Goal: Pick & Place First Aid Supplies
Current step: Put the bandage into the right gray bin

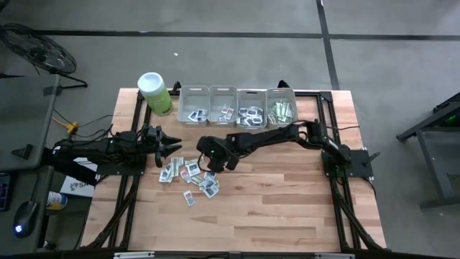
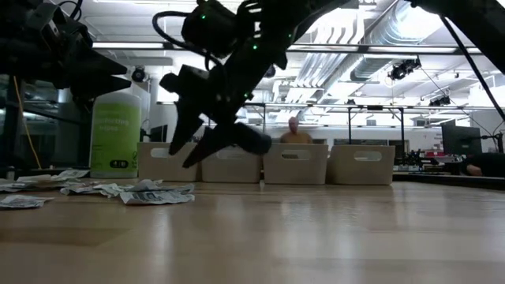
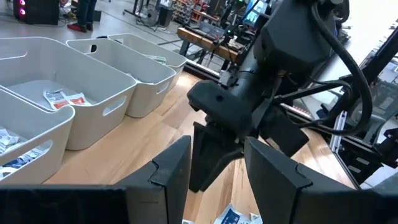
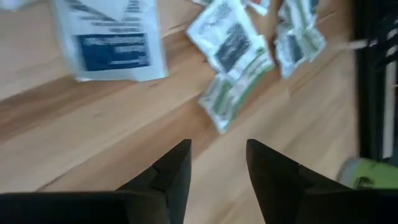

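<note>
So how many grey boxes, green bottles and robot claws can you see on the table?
Grey bins: 4, the first, the second, the third, the fourth
Lime-green canister: 1
Grippers: 2, the left gripper and the right gripper
Total: 7
The paper packets overlap too much to count.

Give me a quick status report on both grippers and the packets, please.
Right gripper open, empty, above loose packets. Left gripper open, empty, waiting beside the pile. Nothing in the way.
</note>
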Robot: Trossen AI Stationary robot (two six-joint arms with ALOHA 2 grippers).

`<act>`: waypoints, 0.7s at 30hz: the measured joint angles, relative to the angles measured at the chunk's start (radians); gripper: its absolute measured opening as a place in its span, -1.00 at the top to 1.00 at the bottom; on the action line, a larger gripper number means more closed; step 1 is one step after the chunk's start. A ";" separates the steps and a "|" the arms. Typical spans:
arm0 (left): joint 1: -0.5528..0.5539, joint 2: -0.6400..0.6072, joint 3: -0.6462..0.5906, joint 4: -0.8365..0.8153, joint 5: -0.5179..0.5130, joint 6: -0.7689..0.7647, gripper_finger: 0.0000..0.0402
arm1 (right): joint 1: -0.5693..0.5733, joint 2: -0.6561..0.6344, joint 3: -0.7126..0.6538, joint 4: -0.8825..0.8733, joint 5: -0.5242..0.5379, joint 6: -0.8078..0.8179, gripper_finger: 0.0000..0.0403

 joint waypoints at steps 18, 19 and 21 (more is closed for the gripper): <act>0.000 0.000 0.000 0.000 0.001 0.000 0.25 | -0.001 0.124 0.000 0.266 -0.016 -0.101 0.28; 0.000 0.000 0.000 0.000 0.001 0.000 0.25 | 0.000 0.126 0.000 0.268 -0.016 -0.101 0.29; 0.000 0.000 0.000 0.000 0.000 0.000 0.25 | 0.000 0.132 0.001 0.276 -0.018 -0.101 0.30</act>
